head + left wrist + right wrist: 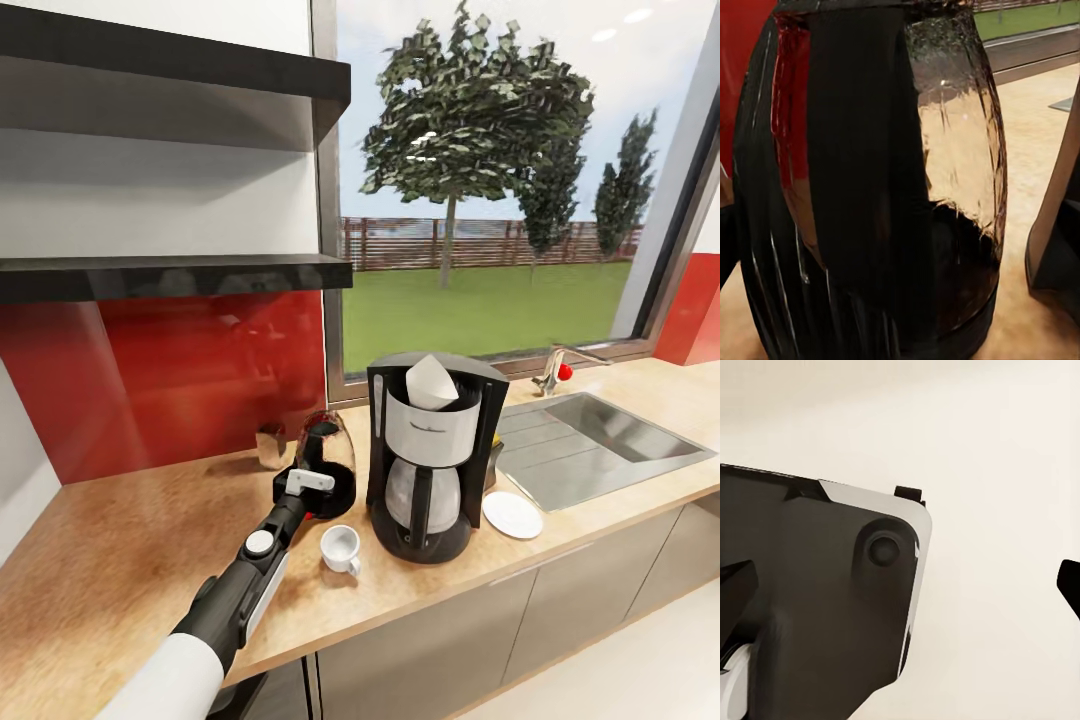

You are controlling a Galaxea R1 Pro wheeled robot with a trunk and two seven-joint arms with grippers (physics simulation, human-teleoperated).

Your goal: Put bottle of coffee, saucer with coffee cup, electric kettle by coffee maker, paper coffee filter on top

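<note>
On the kitchen countertop stands the coffee maker with the white paper coffee filter in its top. The glass electric kettle stands just to its left. My left gripper is at the kettle's black handle, which looms close in the left wrist view; the gripper looks open. The coffee cup sits on the bare counter in front. The empty saucer lies to the maker's right. A small dark bottle of coffee peeks from behind the maker. My right gripper hangs open over pale floor.
The steel sink and tap are set in the counter at the right. A small shiny cup stands by the red wall panel. The lower kitchen shelf juts out above the counter's left half.
</note>
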